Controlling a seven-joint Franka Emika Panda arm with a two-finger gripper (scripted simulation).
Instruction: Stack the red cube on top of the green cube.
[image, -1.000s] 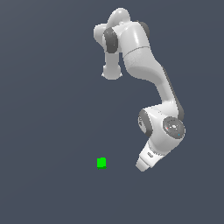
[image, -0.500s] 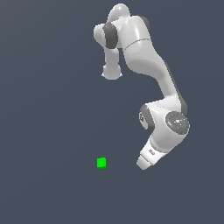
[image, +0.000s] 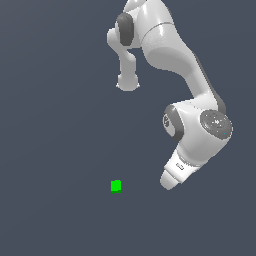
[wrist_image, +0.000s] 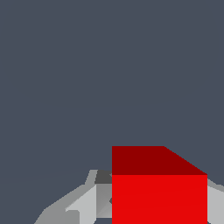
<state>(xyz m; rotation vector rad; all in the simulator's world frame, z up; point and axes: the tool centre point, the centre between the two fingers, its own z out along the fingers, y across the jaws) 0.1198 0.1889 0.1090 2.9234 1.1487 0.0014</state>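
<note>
Since a second ago, the arm has shifted slightly toward the exterior view's right, its elbow and wrist joints swinging that way, while the green cube (image: 115, 186) has stayed exactly where it was on the dark grey counter (image: 50, 150). The arm's lower end now points down and toward the exterior view's left, ending well above the counter to the exterior view's right of the green cube and apart from it.

In the exterior view the gripper (image: 169, 181) shows only as the tapering white tip of the arm; its fingers are not resolved there, and the red cube cannot be seen in that view.

In the wrist view the red cube (wrist_image: 159, 192) fills the space right in front of the camera, with pale grey fingers (wrist_image: 83, 205) showing on both sides of it. The gripper (wrist_image: 159, 208) appears closed on the red cube, the cube sitting between the fingers. The green cube does not show in the wrist view; only bare counter lies beyond the red cube.
</note>
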